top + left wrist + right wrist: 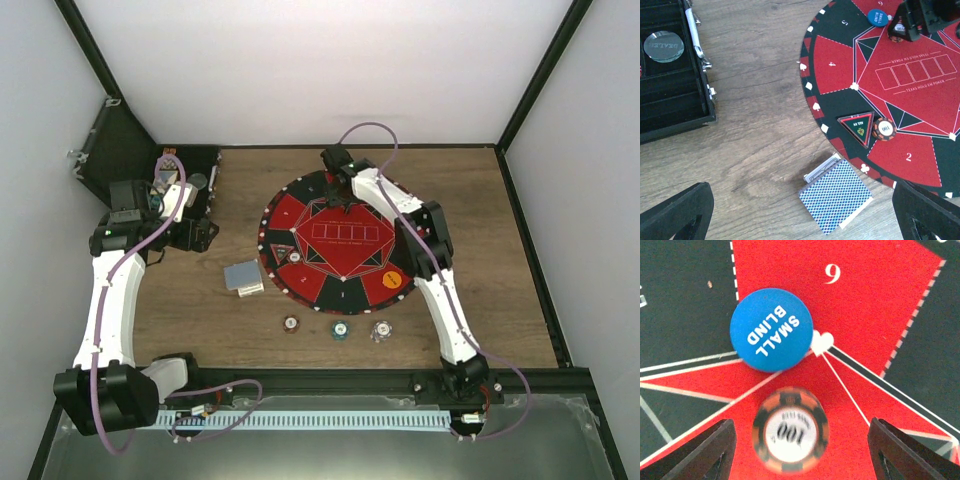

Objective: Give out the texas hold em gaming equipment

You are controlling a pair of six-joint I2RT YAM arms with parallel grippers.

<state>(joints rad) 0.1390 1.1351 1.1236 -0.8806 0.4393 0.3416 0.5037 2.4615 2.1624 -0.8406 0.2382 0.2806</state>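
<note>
Orange chip (790,432), blurred and untouched, shows inside the open right end effector (801,440) beside the blue button (771,330); left wrist view shows cards (836,196) under the open left end effector (802,202).

Left gripper (801,207) hung spread wide, fingers (675,215) in the bottom corners; a blue-backed card deck (835,202) lay on the wooden table (755,125), just beside the round mat (835,65); on the mat, a 100 chip (884,130) touched a triangular all-in marker (857,126); a blue small-blind button (877,17) sat near its far edge; a dealer button (663,46) lay in the black case (670,115) at left.
</note>
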